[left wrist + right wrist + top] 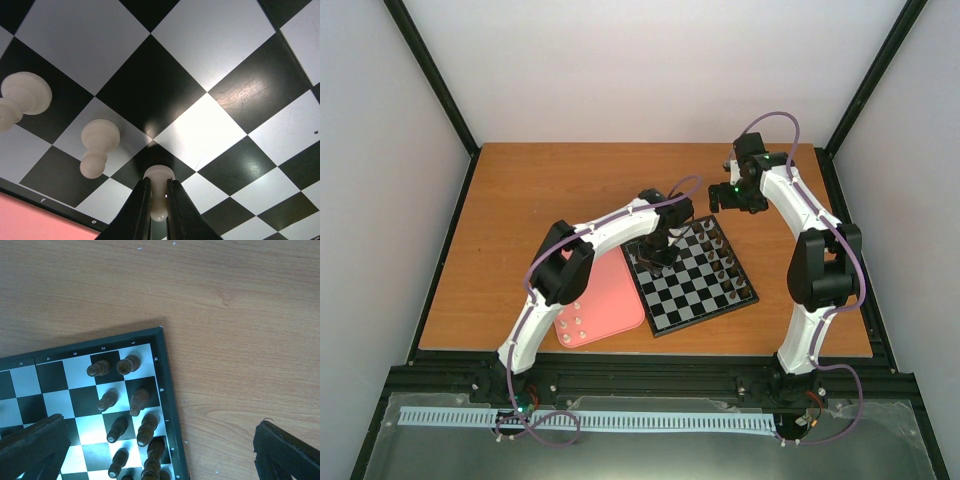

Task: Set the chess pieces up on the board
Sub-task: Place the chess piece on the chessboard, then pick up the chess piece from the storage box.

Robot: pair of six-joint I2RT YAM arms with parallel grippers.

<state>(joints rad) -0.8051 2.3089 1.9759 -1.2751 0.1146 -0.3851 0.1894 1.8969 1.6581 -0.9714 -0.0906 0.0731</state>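
Closest to the left wrist camera, the left end effector (158, 186) has its two dark fingers clamped together on a pale pawn (159, 200). The pawn is held upright over a black square of the board (200, 130), near the rim. Whether its base touches the square is hard to tell. Two more pale pieces (98, 146) stand on the next squares of the same row. A corner of the pink tray (30, 222) shows beyond the rim.

From the right wrist, the right end effector (159, 424) hangs with fingers wide apart and holds nothing. Below it, dark pieces (129, 365) stand in two rows at a board corner, with bare wooden desk (240, 315) beyond.

From overhead, the left arm reaches across the tray to the board's left side. Loose pale pieces (577, 328) lie on the tray's near end.

To place the pawn well, it seems best to lower it straight down and centre it on its square. Release should wait until the base sits flat. A vertical lift afterwards would avoid clipping the neighbouring piece.
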